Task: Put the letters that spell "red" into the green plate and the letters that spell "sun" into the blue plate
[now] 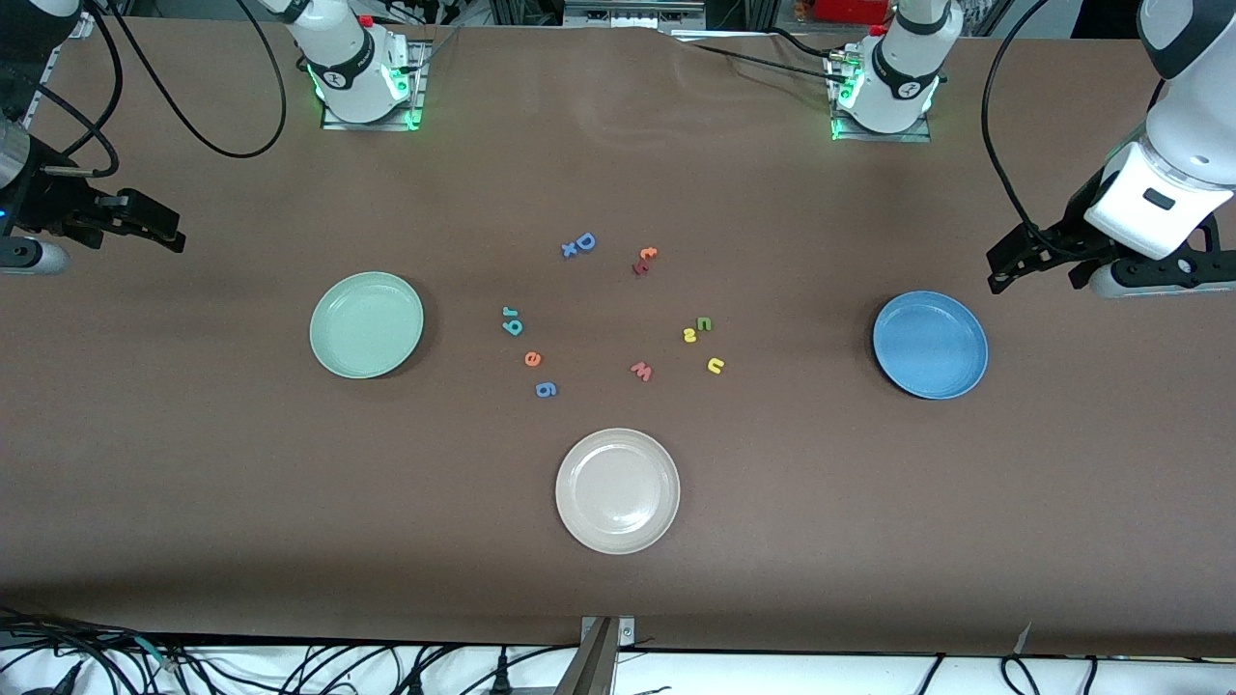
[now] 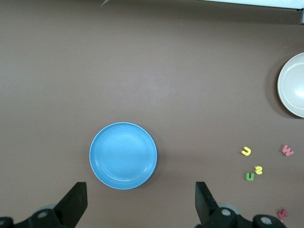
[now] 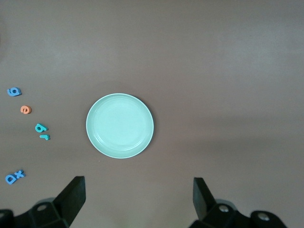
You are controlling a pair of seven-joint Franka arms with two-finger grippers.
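Between our two waiting grippers, left gripper near the blue plate and right gripper near the green plate, both spread wide and seemingly empty, lie the letters, unsorted mid-table.

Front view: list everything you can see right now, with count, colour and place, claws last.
green plate: 1, mint, empty, toward the right arm's end.
blue plate: 1, blue, empty, toward the left arm's end.
white plate: 1, cream, empty, nearest the front camera.
red letters: 3, teal r and teal d close together, orange e nearer the camera.
sun letters: 3, green n beside yellow s, yellow u nearer the camera.
other letters: blue D with blue x, blue 6, pink w, orange-and-red pair.
left claw: open, above the table by the blue plate.
right claw: open, above the table's right-arm end.
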